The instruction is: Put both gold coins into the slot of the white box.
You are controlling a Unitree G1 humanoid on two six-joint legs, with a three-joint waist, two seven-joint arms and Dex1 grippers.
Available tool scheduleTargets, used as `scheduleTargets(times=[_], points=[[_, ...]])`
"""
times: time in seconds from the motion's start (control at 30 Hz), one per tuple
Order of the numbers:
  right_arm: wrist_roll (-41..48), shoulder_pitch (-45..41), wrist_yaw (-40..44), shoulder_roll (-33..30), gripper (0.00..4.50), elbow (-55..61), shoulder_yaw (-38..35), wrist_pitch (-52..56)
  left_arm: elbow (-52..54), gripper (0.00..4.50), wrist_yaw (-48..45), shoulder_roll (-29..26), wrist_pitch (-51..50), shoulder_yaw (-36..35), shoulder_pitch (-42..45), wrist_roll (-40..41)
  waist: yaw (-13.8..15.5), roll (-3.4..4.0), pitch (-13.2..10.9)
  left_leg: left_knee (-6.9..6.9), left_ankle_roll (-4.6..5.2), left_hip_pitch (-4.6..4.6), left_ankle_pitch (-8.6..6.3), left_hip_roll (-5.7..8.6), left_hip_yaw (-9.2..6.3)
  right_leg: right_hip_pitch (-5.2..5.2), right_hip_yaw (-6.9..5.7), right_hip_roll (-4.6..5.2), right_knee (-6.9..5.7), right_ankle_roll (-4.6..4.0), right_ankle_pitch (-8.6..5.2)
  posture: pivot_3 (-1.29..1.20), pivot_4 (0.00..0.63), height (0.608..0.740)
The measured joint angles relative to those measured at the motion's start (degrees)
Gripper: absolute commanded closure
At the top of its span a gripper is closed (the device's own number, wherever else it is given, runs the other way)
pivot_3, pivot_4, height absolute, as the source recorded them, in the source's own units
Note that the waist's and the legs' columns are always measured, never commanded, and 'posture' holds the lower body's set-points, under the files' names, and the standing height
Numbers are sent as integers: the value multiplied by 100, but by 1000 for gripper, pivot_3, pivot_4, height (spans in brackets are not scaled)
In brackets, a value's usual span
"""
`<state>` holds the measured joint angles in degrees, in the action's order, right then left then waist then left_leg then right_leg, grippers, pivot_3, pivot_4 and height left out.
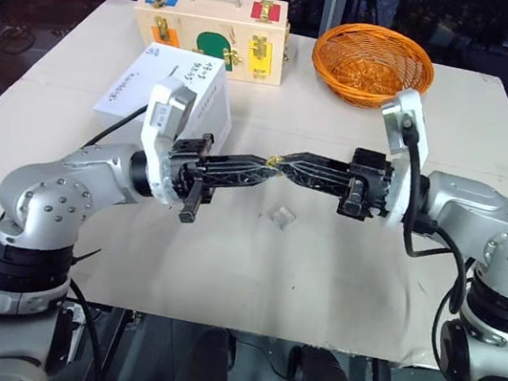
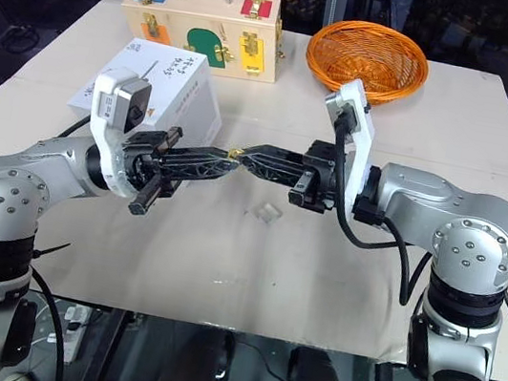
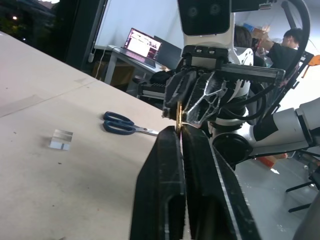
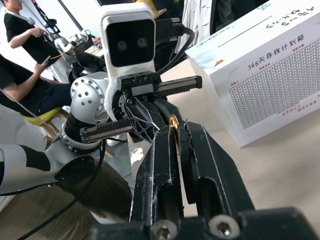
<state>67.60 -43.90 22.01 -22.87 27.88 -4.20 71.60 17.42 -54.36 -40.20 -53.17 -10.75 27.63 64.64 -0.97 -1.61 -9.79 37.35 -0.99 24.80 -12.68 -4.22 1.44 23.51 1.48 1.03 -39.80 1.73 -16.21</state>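
Judged from the present layout, no coin has yet reached the slot: one gold coin (image 4: 174, 131) is pinched in mid-air between both tools in a hand-to-hand transfer, while the second coin and the slot itself cannot be located in these views. The left gripper (image 1: 268, 170) and the right gripper (image 1: 286, 169) meet tip to tip above the table (image 1: 336, 281), each with its jaws clenched on the same coin, which stands on edge between the fingertips. The white box (image 2: 187, 93) stands on the table just behind the left gripper, so release by one tool, insertion, and the second coin remain.
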Motion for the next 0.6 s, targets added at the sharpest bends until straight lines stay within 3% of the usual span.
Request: scheduleTargets(times=[0.3, 0.33, 0.47, 0.5, 0.6], points=[[14, 85, 15, -105, 4500, 45, 93, -207, -8, 4436, 74, 5, -59, -5, 0, 106, 2, 0, 0, 0, 0, 0, 0, 0, 0, 0, 0, 0, 1, 0, 0, 0, 150, 726], [13, 108, 17, -103, 3854, 50, 99, -257, -19, 4500, 100, 4, -106, -24, 4, 179, 1, -1, 0, 0, 0, 0, 0, 0, 0, 0, 0, 0, 1, 0, 0, 0, 150, 726], [10, 239, 147, -179, 2163, 92, 101, -506, -235, 4500, 367, -85, -393, -321, 223, 660, 2, -1, -1, 0, 0, 1, 0, 0, -2, 0, -1, 0, 1, 1, -1, 0, 150, 726], [-6, 283, 204, -286, 1461, 125, 101, -576, -314, 4500, 495, -143, -497, -472, 268, 845, 0, -1, -1, 0, 0, 1, 0, 0, -1, 0, 0, 1, 2, 2, -1, 0, 150, 726], [-187, 405, 344, -574, 285, 282, 97, -772, -459, 4500, 829, -240, -685, -722, 276, 1204, 1, -2, -2, 0, 0, 2, 0, 0, -2, 0, 0, 1, 4, 2, -1, 0, 150, 726]])
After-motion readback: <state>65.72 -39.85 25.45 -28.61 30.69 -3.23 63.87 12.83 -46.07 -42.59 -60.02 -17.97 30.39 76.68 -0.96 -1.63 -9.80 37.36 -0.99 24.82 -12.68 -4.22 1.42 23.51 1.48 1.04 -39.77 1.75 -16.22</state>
